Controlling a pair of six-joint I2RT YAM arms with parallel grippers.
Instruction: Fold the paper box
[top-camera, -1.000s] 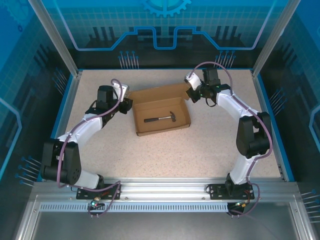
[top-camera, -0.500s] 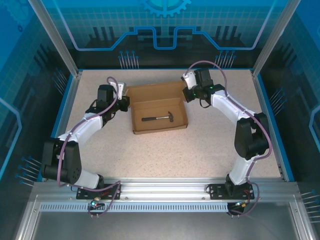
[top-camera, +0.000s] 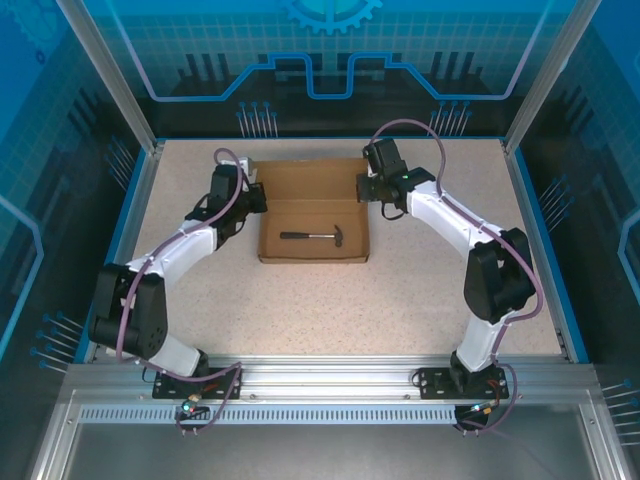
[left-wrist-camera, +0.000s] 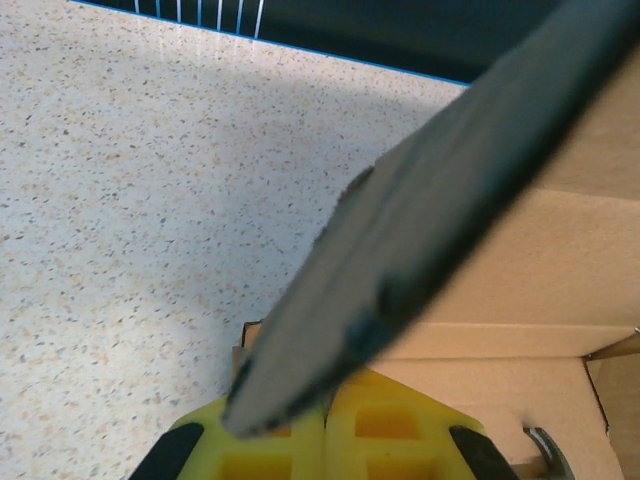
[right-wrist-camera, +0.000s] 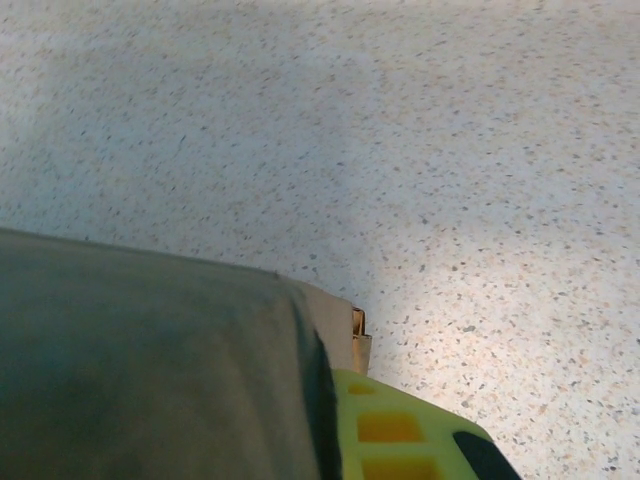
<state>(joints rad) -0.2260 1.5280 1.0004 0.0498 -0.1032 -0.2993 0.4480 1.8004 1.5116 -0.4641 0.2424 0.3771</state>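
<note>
Box status: the paper box (top-camera: 310, 178) sits on the table (top-camera: 420, 290) centre-far, between the two arms. The tray is formed, its walls are up, and the lid flap is laid back on the far side. A hammer (top-camera: 312, 236) lies inside on the floor of the box, roughly centred, so the fold has to close over it.

Left gripper (top-camera: 256, 196) is at the far-left corner of the box. In its wrist view the yellow fingers (left-wrist-camera: 385, 425) are pressed together with a cardboard edge running up from between them, so it is pinching the flap near the hinge line.

Right gripper (top-camera: 364, 188) mirrors it at the far-right corner. It is also pressed together, with a cardboard edge (right-wrist-camera: 358, 338) right against its yellow finger (right-wrist-camera: 400, 430). It reads as a pinch on the same flap, though the blur close to the lens hides the contact itself.

Symmetric grip at both hinge ends makes sense: the lid can swing forward evenly without skewing the tray.

My read is that it's mid-task, with the lid closure and front tuck not yet done. The risk is that uneven pull drags the light box across the table.
</note>
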